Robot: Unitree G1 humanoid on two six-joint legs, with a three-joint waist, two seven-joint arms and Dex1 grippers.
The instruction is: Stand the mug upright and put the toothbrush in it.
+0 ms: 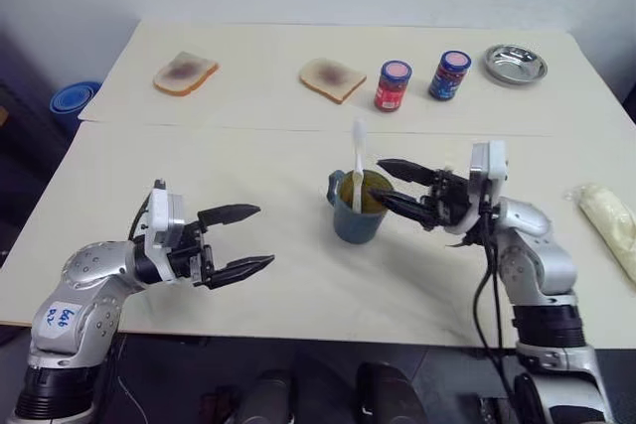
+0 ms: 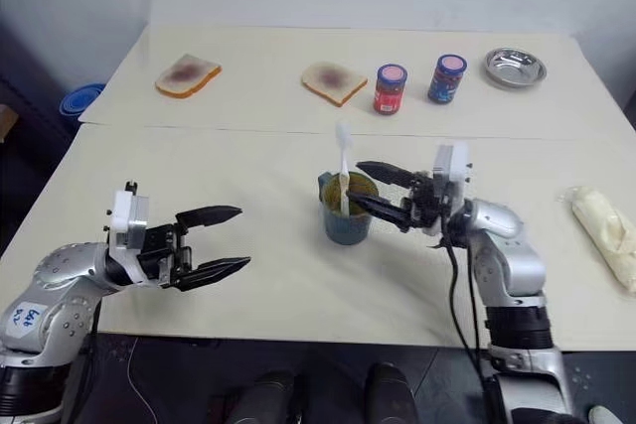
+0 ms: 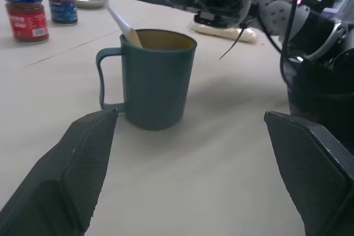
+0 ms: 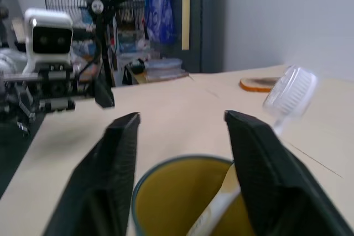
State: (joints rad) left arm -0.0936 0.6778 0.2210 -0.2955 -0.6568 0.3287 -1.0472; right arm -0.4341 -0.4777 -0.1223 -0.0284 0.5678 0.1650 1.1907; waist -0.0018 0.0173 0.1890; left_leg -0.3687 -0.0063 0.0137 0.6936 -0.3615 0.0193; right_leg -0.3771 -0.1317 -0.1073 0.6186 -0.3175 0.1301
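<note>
The dark teal mug [image 1: 356, 213] stands upright near the middle of the front table, its handle toward the far left. The white toothbrush [image 1: 357, 168] leans inside it, bristled head [image 4: 290, 89] up. My right gripper [image 1: 386, 184] is open just to the right of the mug, with its fingers [image 4: 119, 158] over the rim and nothing between them. The toothbrush stands free beyond the tips. My left gripper [image 1: 263, 236] is open to the left of the mug [image 3: 157, 78], a hand's width away, pointing at it.
On the far table lie two toast slices [image 1: 185, 72] [image 1: 333, 78], a red jar [image 1: 393, 84], a blue jar [image 1: 449, 74] and a metal dish [image 1: 515, 64]. A pale wrapped lump [image 1: 611, 220] rests at the right edge. A blue tub [image 1: 75, 101] sits past the left edge.
</note>
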